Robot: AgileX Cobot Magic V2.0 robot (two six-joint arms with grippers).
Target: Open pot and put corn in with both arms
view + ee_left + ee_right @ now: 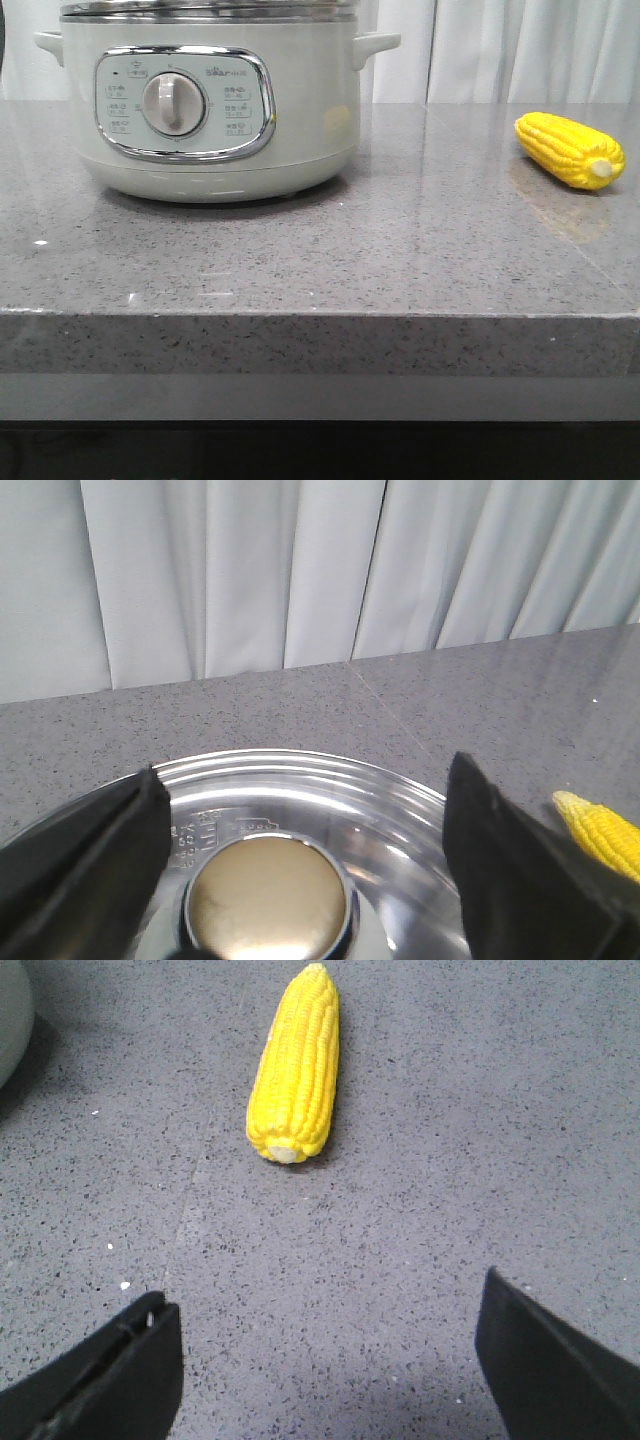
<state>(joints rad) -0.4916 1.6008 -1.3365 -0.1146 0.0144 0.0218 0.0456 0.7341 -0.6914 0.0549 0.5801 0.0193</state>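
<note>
Pot (210,110) stands on the bench (400,260), lid (300,800) on. Corn (570,150) lies well apart to its right. Left end effector (300,880) — fingers apart above the lid knob (268,892). Right end effector (325,1370) — apart, near the corn.

Grey speckled stone bench (400,260), glossy top, thick front edge with a lighter strip under it. White pleated curtain (300,570) hangs behind the bench along its far edge.
</note>
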